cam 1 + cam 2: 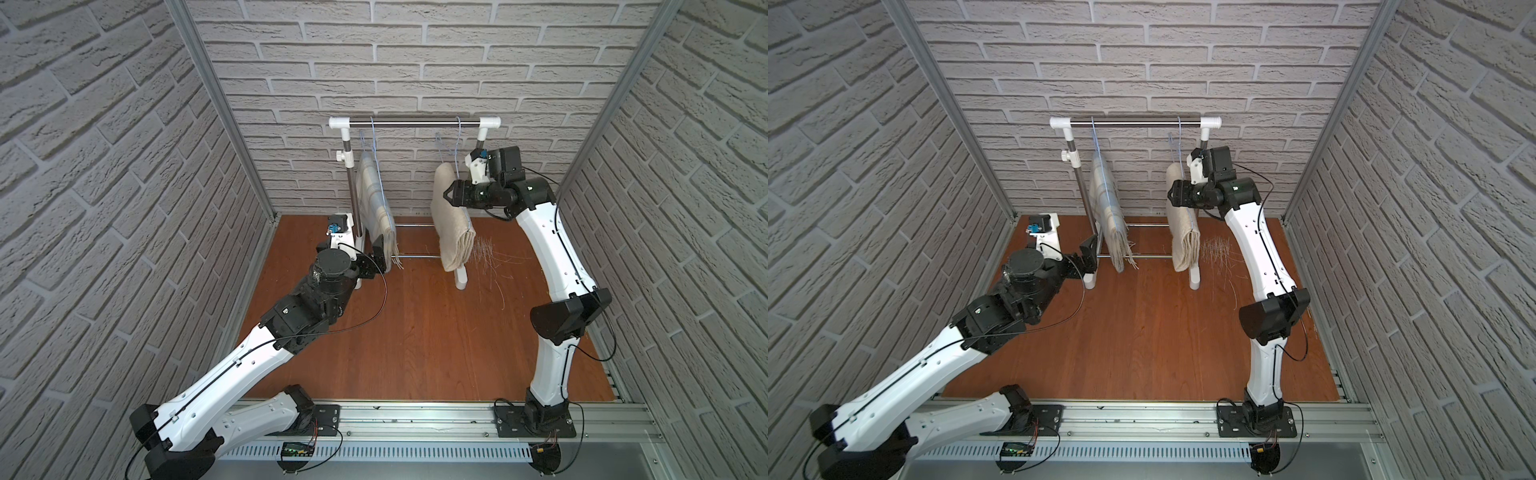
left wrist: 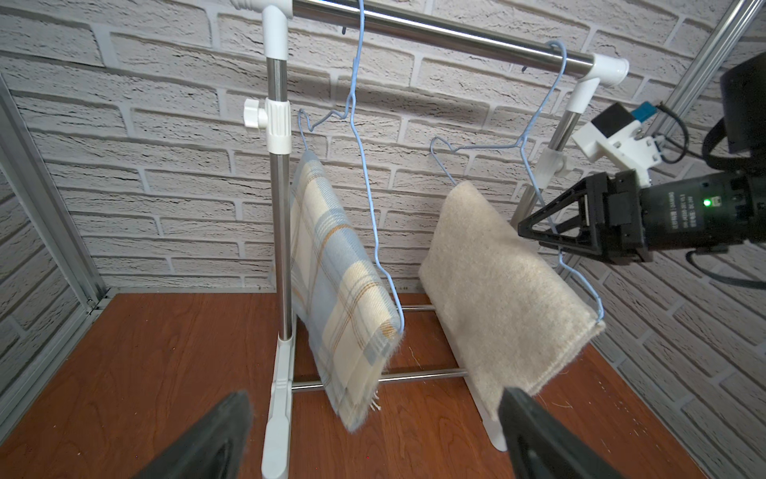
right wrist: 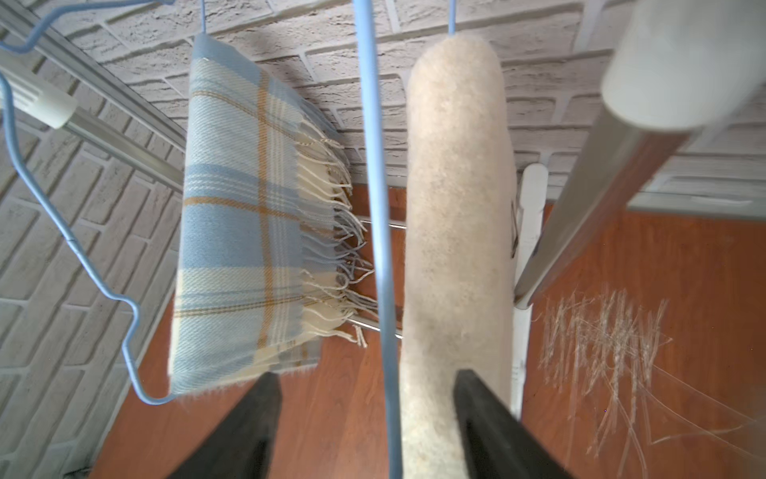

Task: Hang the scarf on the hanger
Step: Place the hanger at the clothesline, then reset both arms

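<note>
1. Beige scarf (image 1: 451, 232) is draped, folded, over the blue wire hanger (image 3: 374, 166), which is hooked on the clothes rack's steel rail (image 1: 415, 122) near its right end.
2. Right gripper (image 3: 367, 373): fingers spread apart, gripping nothing. In the right wrist view the hanger wire and the scarf's edge lie between them.
3. Left gripper (image 1: 374, 259): jaws wide apart and empty, raised in front of the rack's left post.
4. Plaid scarf (image 1: 376, 199) hangs on a second blue hanger (image 2: 363, 166) to the left.
5. Pale scratch marks (image 1: 486, 253) show on the wooden tabletop (image 1: 415, 332) by the rack's right foot.
</note>
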Tool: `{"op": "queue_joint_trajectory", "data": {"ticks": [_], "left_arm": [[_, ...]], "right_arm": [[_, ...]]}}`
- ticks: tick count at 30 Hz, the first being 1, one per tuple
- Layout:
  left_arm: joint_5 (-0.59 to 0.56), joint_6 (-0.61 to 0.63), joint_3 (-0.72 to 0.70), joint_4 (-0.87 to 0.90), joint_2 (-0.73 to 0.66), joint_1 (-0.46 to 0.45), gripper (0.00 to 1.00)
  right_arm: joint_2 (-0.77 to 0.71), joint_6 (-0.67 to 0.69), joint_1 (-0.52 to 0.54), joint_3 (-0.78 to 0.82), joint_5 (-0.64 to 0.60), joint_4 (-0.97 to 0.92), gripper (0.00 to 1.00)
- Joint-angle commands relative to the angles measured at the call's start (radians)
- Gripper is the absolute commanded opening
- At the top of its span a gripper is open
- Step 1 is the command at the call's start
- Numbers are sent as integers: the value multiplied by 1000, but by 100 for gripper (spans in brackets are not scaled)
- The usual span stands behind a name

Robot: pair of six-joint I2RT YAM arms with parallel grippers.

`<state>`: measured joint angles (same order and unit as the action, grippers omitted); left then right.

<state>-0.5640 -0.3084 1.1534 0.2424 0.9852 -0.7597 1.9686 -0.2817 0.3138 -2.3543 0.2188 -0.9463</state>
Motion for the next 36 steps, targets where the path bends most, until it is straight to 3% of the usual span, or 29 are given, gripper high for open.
{"op": "queue_joint_trajectory", "data": {"ticks": [1, 7, 12, 16, 21, 27, 30, 33, 36], "left_arm": [[-28, 4, -9, 19, -34, 7, 98], [-87, -23, -44, 128, -78, 49, 98], [-222, -33, -141, 210, -129, 123, 98], [-262, 5, -327, 176, -219, 262, 98], [-146, 99, -579, -106, -239, 493, 98], [44, 164, -787, -644, -17, 704, 98], [84, 216, -799, -836, 174, 731, 98], [166, 198, -784, -943, 337, 758, 98], [205, 218, -717, -924, 429, 770, 98]], "right_arm": [[-151, 17, 2, 63, -19, 34, 100], [-391, 42, 16, 334, -95, 121, 100], [-665, 12, 16, 767, -248, 231, 100], [-817, 87, 15, 1090, -347, 259, 100], [-884, -3, -7, 1321, -588, 349, 99], [-952, -70, -68, 1592, -647, 650, 100], [-960, -66, -133, 1671, -685, 728, 99], [-958, -27, -222, 1753, -682, 859, 99], [-909, -13, -291, 1807, -680, 960, 99]]}}
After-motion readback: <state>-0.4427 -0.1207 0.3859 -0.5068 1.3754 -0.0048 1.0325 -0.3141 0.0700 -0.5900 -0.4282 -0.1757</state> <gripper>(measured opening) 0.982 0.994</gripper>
